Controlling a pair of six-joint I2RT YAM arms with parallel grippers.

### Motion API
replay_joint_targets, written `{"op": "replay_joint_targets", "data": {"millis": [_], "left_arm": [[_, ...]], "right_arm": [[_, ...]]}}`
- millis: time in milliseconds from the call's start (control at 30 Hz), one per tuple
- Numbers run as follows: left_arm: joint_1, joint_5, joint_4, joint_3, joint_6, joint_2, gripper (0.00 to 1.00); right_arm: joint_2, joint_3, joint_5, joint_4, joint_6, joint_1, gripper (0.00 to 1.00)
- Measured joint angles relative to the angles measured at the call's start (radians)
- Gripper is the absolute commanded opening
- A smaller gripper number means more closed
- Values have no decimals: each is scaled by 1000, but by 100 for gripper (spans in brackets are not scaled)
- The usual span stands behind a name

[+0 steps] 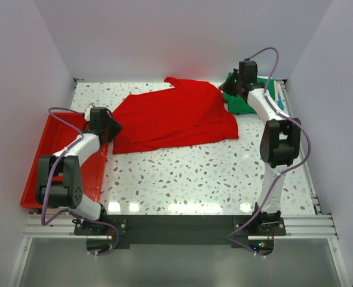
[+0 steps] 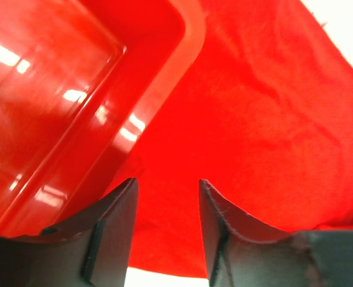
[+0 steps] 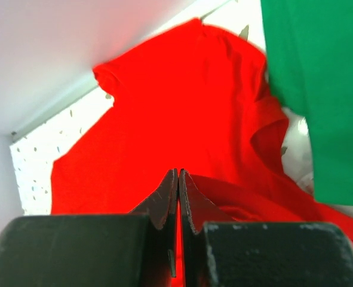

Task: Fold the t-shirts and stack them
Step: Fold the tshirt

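Shirt (image 1: 176, 116) edge beside tray (image 1: 31, 179) rim.

— How is the red t-shirt (image 1: 176, 116) finished?
— Soft matt cloth is seen, lightly creased; the green t-shirt (image 3: 319, 89) is made likewise.
— And the tray (image 2: 57, 89)?
— Smooth glossy plastic, with highlights reflected. The speckled bench (image 1: 194, 173) is polished to a sheen.

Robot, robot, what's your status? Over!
Left end effector open over soft bright red cloth t-shirt. Right end effector shut. Shirt unfolded. Red plastic tray alongside.
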Motion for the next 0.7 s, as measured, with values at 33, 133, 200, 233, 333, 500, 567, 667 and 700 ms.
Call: {"op": "replay_joint_targets", "data": {"millis": [33,133,200,233,333,500,567,667,700], "left_arm": [[-13,-18,-11,0,-1,0,44],[-56,-72,-48,-3,-10,0,40],[-72,-98,-60,-11,-19,0,38],[-76,-108,-65,-15,-21,0,38],[-90,-147,-90,-31,-32,-1,41],[-132,-206,-137,-57,-50,-26,54],[-146,-222,-150,-68,-50,-46,56],[-154,-237,-155,-87,-50,-76,60],[-154,-241,-155,-92,-50,-82,60]], "right_arm": [[11,0,2,-4,0,8,0],[48,9,8,-17,-2,27,0],[79,27,10,-27,-5,35,0],[91,31,10,-32,-8,38,0],[110,33,10,-43,-17,39,2],[132,77,13,-71,-57,40,20],[139,116,13,-87,-83,40,29],[147,198,12,-120,-133,45,38],[147,204,12,-122,-135,47,38]]}}
